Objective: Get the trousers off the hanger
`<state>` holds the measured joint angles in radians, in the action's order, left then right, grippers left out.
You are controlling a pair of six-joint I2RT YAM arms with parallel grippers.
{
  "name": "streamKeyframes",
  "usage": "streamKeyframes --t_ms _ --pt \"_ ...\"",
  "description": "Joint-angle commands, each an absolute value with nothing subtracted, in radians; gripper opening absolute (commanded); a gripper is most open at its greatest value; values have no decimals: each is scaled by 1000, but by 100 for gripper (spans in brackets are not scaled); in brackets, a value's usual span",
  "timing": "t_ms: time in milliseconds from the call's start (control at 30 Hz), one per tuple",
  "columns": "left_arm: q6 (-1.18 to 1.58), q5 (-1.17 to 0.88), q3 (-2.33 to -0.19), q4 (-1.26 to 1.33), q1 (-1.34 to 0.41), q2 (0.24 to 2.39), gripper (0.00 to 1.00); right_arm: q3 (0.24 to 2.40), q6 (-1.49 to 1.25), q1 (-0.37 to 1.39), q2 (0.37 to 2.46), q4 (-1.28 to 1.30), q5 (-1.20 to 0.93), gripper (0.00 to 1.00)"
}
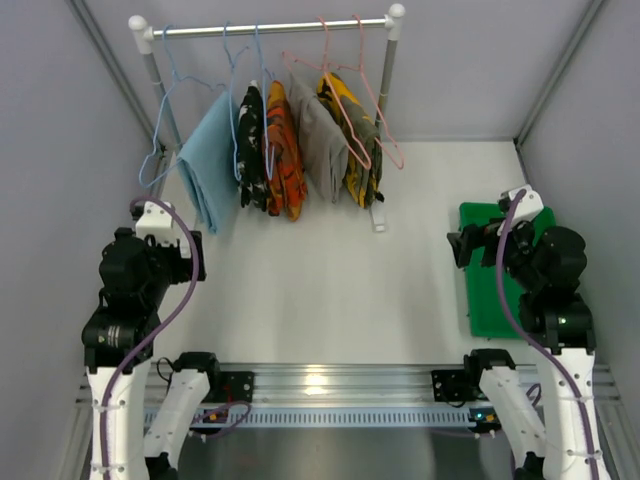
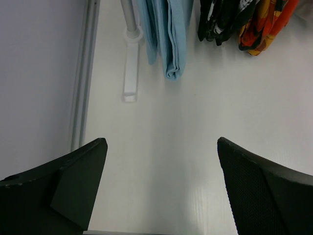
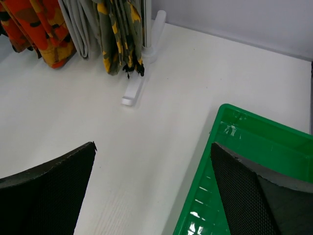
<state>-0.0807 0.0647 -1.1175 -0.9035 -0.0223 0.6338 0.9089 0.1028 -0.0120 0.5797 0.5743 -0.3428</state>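
1. Nearest you, both arms sit drawn back at the near edge of the table [image 1: 330, 280], well apart from the clothes rack.
2. Check the left gripper [image 2: 161, 147]. Its jaws are spread wide, with only bare table between them. It holds and touches nothing.
3. Check the right gripper [image 3: 151, 147]. Its jaws are also spread wide and empty. One finger hangs over the table and the other over the left rim of the green tray [image 3: 254, 142]. The tray lies on the right side of the table, beside the right arm.
4. Between the grippers and the rack, the table surface is white. The rack's right foot [image 3: 133, 90] sticks out toward you, just below the hem of the trousers [image 3: 120, 34].
5. At the far end, find the rail [image 1: 270, 27]. The garments hang from it in a tight row. From left to right they are:
   - a light blue cloth [image 1: 208, 170] on a blue hanger [image 1: 235, 100];
   - a dark patterned garment [image 1: 252, 150];
   - an orange-and-black garment [image 1: 285, 155];
   - a grey garment [image 1: 320, 145];
   - the trousers, last on the right.
6. The trousers hang folded, pressed against the grey garment and close beside the rack's right post. The pink hanger [image 1: 350, 135] crosses their upper part, with its hook over the rail. A second pink hanger [image 1: 388, 135] hangs just to the right. You cannot tell from the overhead view which wire carries the cloth.
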Motion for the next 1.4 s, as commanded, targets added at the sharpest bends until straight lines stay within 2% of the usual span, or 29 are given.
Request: streamKeyframes --t_ms 0,333,400,533,667,733,867,900,1000,1367 --pt "-115 89 -1117 -890 -18 609 99 979 83 -28 612 600 -373 99" --pt "-32 196 -1129 -881 -18 555 99 1138 -47 -26 759 589 -469 99" --pt "-5 170 -1146 -881 -18 567 99 1186 -84 -26 811 580 -526 99" --pt "32 94 -1196 -882 -18 645 99 1400 -141 -52 1041 578 -676 99" --pt "75 -60 -1262 -882 -18 719 99 1564 -283 -104 1230 525 -932 100" --pt "90 -121 -1295 -879 -18 762 99 1624 -359 -106 1325 428 -1009 96" --pt "132 -192 -1339 -864 -18 824 99 1615 -762 -84 1452 53 -1146 84" --pt "136 -201 -1348 -862 -18 837 99 1626 -806 -62 1482 13 -1149 79" --pt "132 -230 -1399 -862 -18 891 99 1667 -929 -13 1580 -147 -1137 74" --pt "106 -167 -1410 -841 -18 945 99 1920 -1089 103 1911 -322 -1098 70"
